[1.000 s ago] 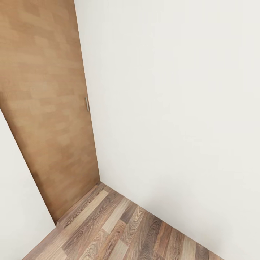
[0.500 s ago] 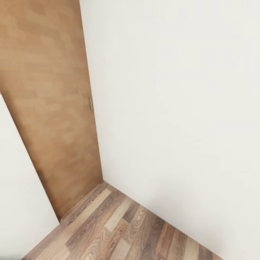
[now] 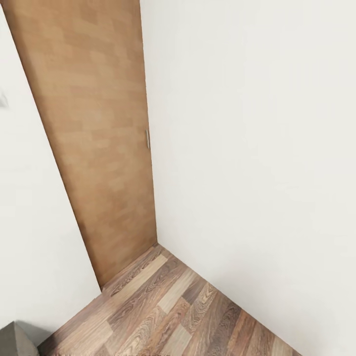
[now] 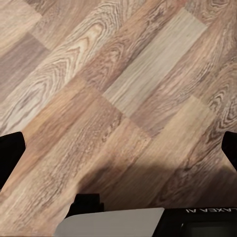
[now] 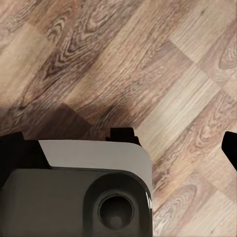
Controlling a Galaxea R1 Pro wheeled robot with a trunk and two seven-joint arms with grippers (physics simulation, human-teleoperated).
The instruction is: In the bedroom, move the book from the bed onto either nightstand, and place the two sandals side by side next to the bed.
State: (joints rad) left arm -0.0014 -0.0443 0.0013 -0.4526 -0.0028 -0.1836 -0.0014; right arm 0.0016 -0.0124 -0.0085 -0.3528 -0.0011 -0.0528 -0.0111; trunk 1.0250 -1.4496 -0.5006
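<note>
Since just a wooden door [image 3: 94, 133], white wall [image 3: 257, 148] and plank floor [image 3: 163, 311] are faced, w/ bed, book & sandals nowhere visible, the base prob should be turned slowly; left gripper [image 4: 118, 148] and right gripper [image 5: 123, 143] are spread, nothing held.

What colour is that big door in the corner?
The door is light brown wood with a blocky grain, seen best in the head view.
</note>
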